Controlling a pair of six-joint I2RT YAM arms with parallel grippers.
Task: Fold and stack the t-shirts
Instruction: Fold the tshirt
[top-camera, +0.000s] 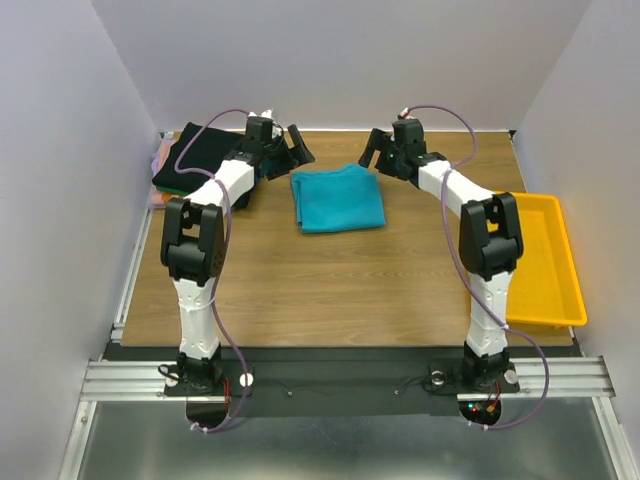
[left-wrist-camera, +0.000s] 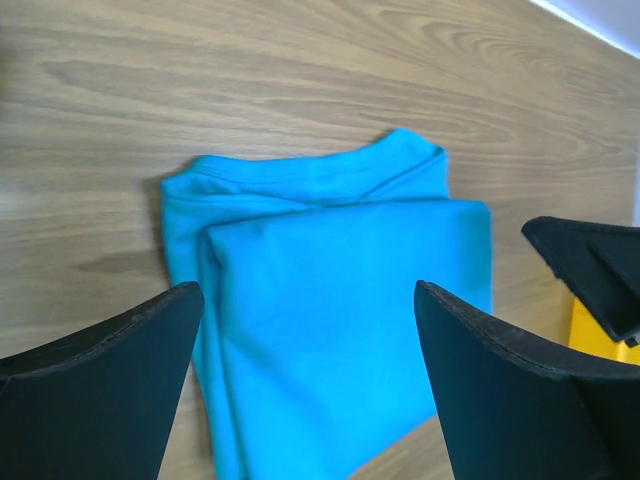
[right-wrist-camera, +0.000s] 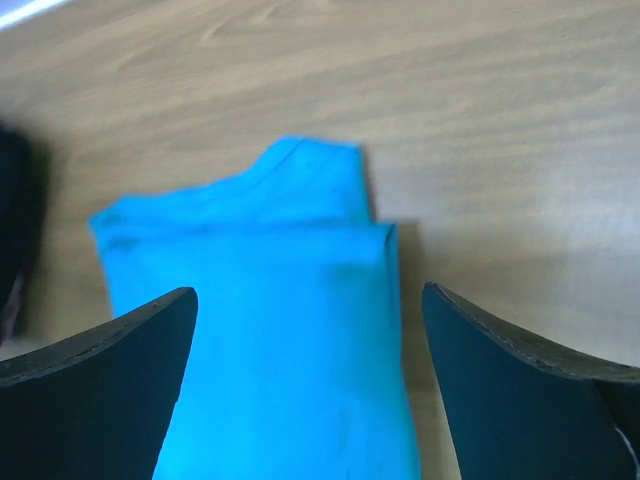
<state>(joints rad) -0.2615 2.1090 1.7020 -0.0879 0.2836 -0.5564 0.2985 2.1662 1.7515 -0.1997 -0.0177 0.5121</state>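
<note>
Turquoise t-shirt (top-camera: 338, 198) is lying folded on the table (top-camera: 330, 290). Left gripper (top-camera: 288, 152) is hovering off its far-left corner and right gripper (top-camera: 380, 152) off its far-right, both jaws gaping wide and empty. Folded stack (top-camera: 195, 152) (black on top) is sitting further left of it.

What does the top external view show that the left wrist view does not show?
Only the top external view shows the black-topped folded stack at the far left corner and the whole yellow tray. Only the left wrist view shows the folded layers of the turquoise t-shirt up close, framed by the open left gripper. Both show that folded shirt lying flat on the wooden table.
</note>
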